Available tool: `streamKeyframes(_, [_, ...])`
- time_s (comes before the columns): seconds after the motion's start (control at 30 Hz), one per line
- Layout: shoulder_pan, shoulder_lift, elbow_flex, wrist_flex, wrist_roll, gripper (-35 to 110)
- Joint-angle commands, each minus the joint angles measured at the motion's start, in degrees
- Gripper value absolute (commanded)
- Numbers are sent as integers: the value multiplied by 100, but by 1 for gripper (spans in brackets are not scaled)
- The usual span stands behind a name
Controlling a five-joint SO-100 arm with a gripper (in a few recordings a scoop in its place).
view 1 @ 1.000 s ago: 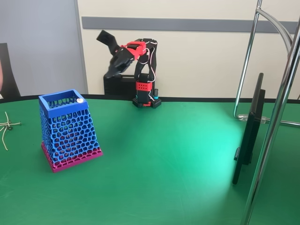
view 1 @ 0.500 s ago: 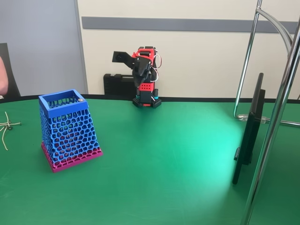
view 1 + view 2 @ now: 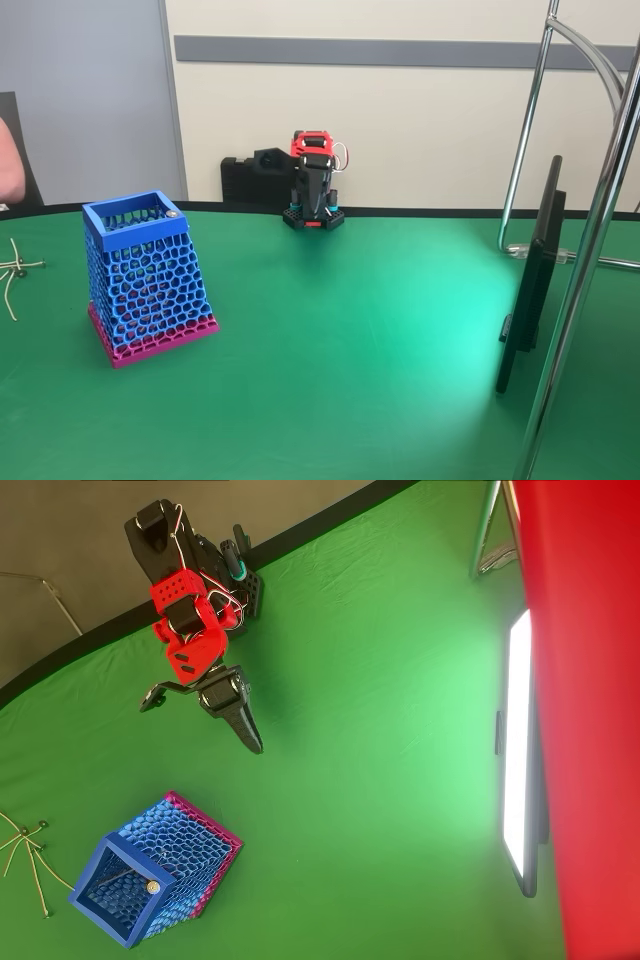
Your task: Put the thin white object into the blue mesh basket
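Green felt covers the table (image 3: 350,330). Inside the basket (image 3: 145,275), near left in the fixed view, the white stick (image 3: 117,878) leans with its tip by the rim. Well apart at the far edge, the gripper (image 3: 205,705) is nearly closed, empty. I judge little risk remains; only a bumped basket would tip the stick out.

The folded red-and-black arm (image 3: 313,180) sits at the table's (image 3: 350,340) far edge, its gripper too tucked to show how the jaws stand, with the blue basket (image 3: 145,275) well apart, nearer the camera at left.
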Motion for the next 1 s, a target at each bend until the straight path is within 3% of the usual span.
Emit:
streamKeyframes(0.0, [0, 167, 62, 141, 123, 0])
streamKeyframes(0.37, [0, 466, 62, 1310, 527, 1])
streamKeyframes(0.97, [-123, 483, 62, 2127, 536, 1])
